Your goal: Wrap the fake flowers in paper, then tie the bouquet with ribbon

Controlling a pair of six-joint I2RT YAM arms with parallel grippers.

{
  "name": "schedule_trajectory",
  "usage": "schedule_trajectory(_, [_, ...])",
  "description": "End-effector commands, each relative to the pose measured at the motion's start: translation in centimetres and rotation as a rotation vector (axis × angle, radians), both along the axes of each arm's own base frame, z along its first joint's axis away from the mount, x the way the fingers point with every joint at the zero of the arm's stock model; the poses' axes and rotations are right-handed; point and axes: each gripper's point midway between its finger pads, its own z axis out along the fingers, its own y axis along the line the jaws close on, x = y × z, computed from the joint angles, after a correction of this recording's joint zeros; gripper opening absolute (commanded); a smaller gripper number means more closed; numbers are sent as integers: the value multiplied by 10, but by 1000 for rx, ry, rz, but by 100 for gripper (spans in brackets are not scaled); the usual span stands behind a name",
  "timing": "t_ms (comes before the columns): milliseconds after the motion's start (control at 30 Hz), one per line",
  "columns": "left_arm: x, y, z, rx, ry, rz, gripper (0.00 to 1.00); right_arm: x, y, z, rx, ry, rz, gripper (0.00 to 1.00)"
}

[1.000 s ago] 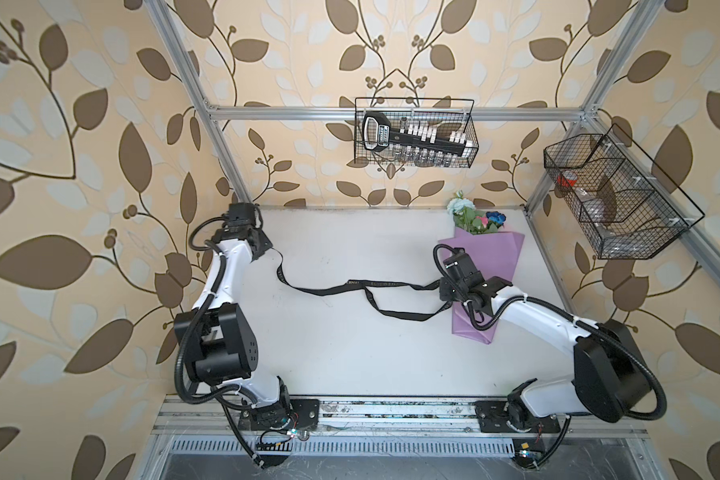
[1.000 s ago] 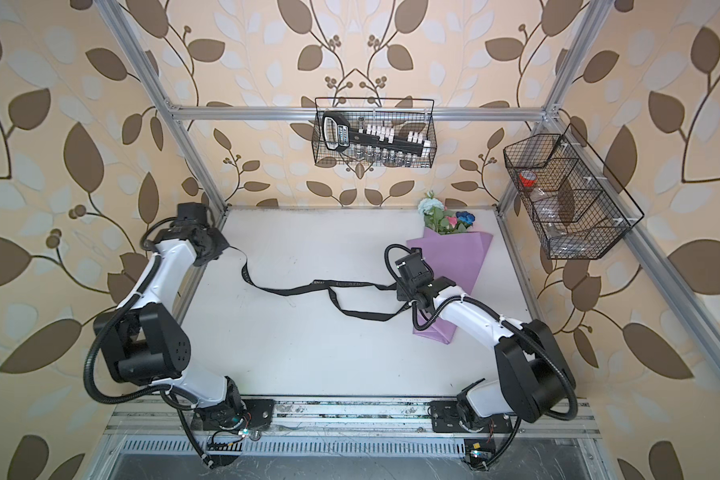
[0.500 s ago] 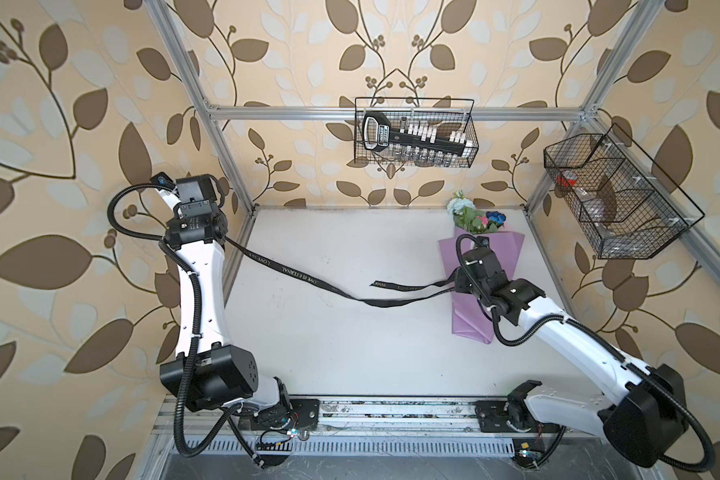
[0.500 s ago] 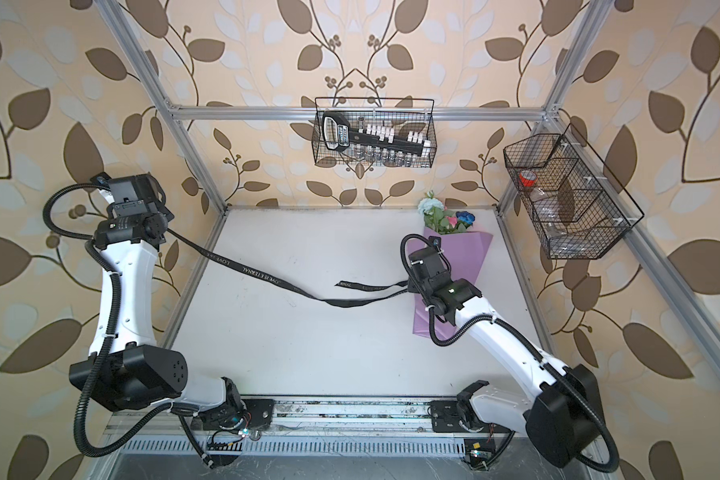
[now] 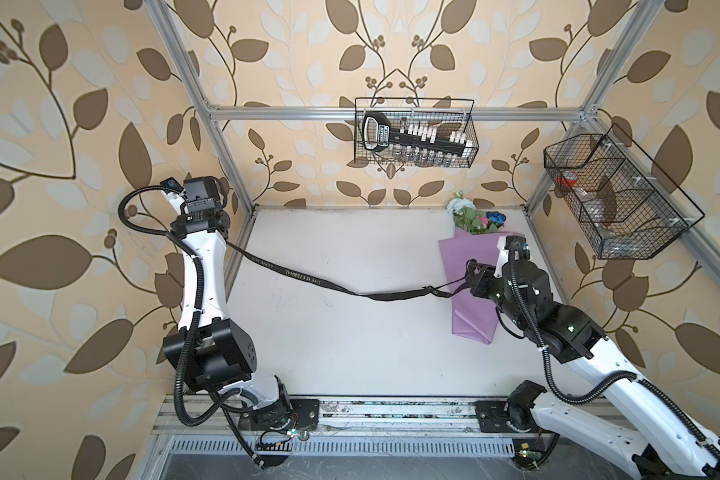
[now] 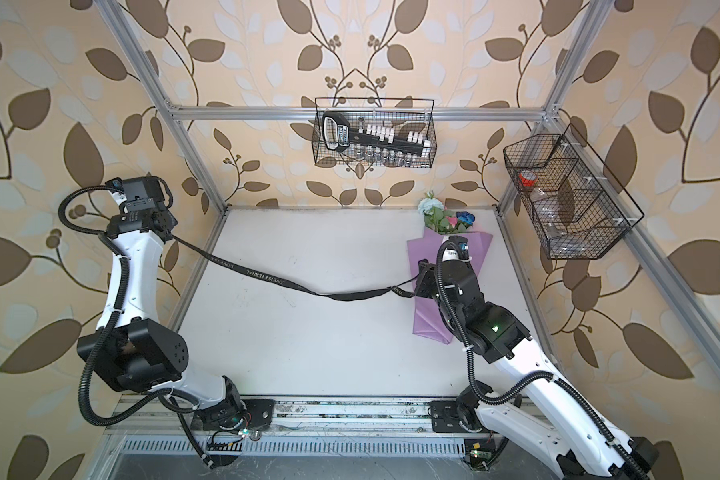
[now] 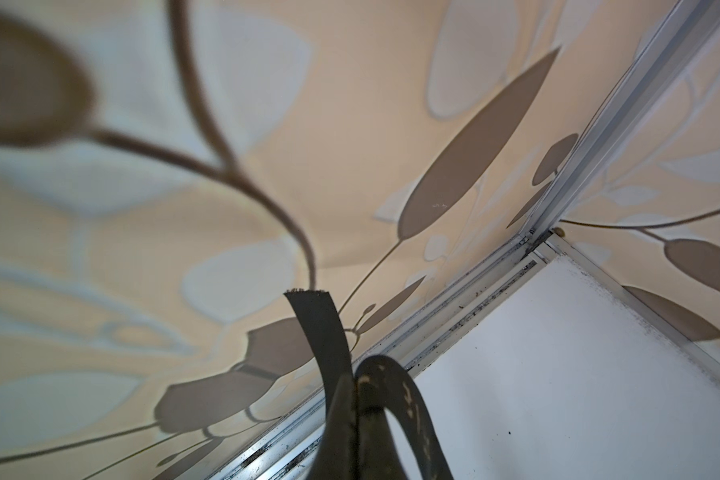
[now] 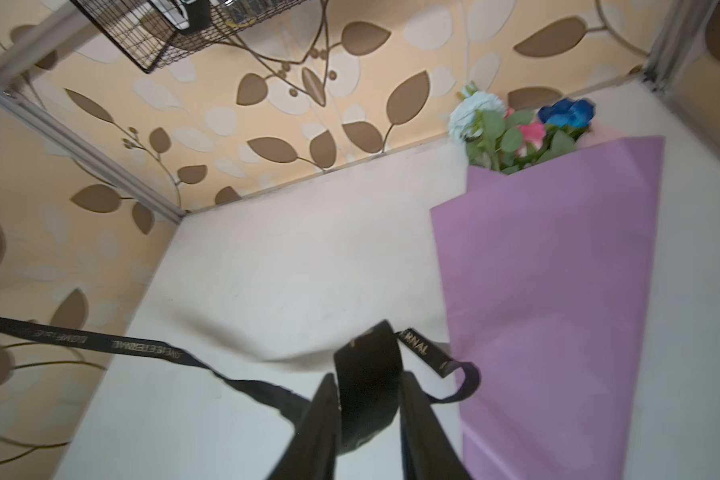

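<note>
Two arms: left raised, right also raised, by bouquet (image 5: 464, 257).
Left gripper (image 7: 350, 384): pinching ribbon (image 5: 308, 279).
Right gripper (image 8: 367, 378): parted, ribbon loop between.
Print: "OVE IS ETERNAL".
Bouquet: flat, table's (image 5: 350, 353) far right.

The bouquet of fake flowers (image 5: 460, 259) lies flat at the right of the tabletop (image 5: 350, 340), lilac-wrapped, with pale, pink and blue blooms rearward.

Bouquet (image 5: 468, 259): lilac paper noted; blooms recorded as pale blue-white, pink and dark blue, leaves green. Ribbon (image 5: 308, 279): black, printed with pale lettering. Table (image 5: 350, 345): white, dark specks seen along the edges. Walls (image 5: 80, 174): beige, patterned with brown and pale grey leaves on thin brown stems.
</note>
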Motion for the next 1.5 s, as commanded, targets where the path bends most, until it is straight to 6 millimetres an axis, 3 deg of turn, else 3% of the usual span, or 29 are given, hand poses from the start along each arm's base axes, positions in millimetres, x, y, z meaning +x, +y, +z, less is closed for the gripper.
schedule_trajectory(0, [-10,8,10,33,-5,37,0,3,27,-21,29,82,81,44])
schedule_trajectory(67, [-10,8,9,33,-1,37,0,8,45,-53,14,177,136,56])
schedule_trajectory(133, [-10,7,8,28,4,35,0,10,53,-84,-10,253,151,60])
schedule_trajectory(233, [-10,4,3,12,2,21,0,18,45,-117,-98,306,110,63])
schedule_trajectory(467, [-8,-13,-14,-92,-44,-34,10,51,47,-169,-148,418,139,56])
schedule_trajectory(567, [-8,-21,-22,-135,-49,-58,33,64,51,-184,-156,439,158,50])
schedule_trajectory(633, [-7,-33,-33,-212,-49,-91,57,75,57,-197,-161,460,179,45])
schedule_trajectory(667, [-6,-36,-36,-235,-53,-100,64,79,60,-202,-164,465,186,45])
schedule_trajectory(767, [2,-56,-38,-312,-83,-177,85,85,63,-223,-163,512,200,40])
schedule_trajectory(867, [11,-84,-41,-356,-71,-259,98,83,58,-246,-159,576,185,37])
schedule_trajectory(967, [22,-121,-45,-390,-52,-364,99,72,48,-264,-150,626,166,35])
schedule_trajectory(1100, [40,-192,-60,-495,-54,-562,99,56,19,-276,-140,671,94,35])
schedule_trajectory(1133, [38,-213,-54,-522,-88,-619,99,53,10,-276,-128,676,73,35])
schedule_trajectory(1300, [39,-318,-80,-732,-99,-907,98,46,-8,-252,-78,619,55,35])
schedule_trajectory(1467, [3,-446,-107,-759,9,-1336,90,48,-5,-213,-33,522,79,37])
